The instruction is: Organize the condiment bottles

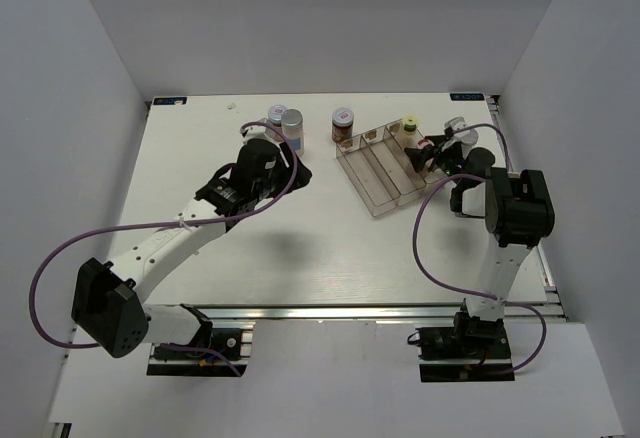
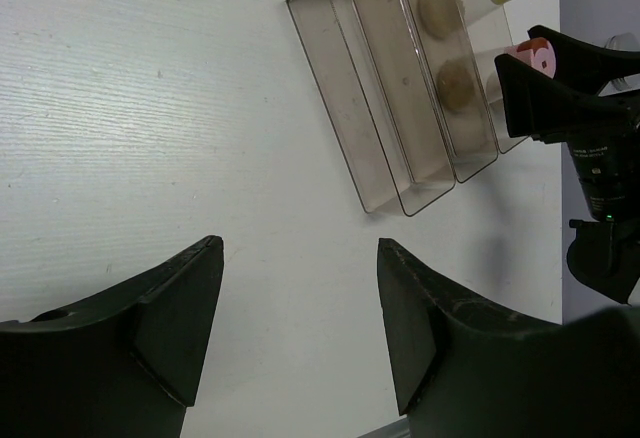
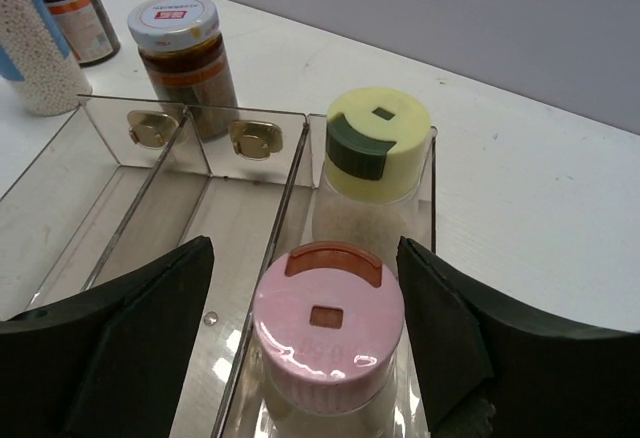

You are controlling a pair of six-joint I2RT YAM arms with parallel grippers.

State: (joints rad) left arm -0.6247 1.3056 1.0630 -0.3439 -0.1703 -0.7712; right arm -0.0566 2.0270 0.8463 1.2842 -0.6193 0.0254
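table (image 1: 300, 248): white
tray (image 2: 330, 88): clear, three slots
left gripper (image 2: 300, 253): fingers wide apart, holding nothing, over the table
right gripper (image 3: 305, 258): fingers apart, one each side of the pink-capped bottle (image 3: 328, 326)
pink-capped bottle: in the tray's end slot, next to the yellow-green-capped bottle (image 3: 378, 143)
brown jar (image 3: 180, 53): on the table, behind the tray

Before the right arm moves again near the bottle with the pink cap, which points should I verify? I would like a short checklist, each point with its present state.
1. Pink-capped clear bottle upright in the clear three-compartment tray: ok.
2. Right gripper jaws spread on either side of the pink cap: ok.
3. Jaws touching the bottle body lower down: cannot tell.
4. Yellow-green-capped bottle upright just behind, in the same compartment: ok.
5. Left gripper jaws open and empty over the white table: ok.
6. Brown glass jar with a pale lid inside the tray: not ok, it stands behind it.
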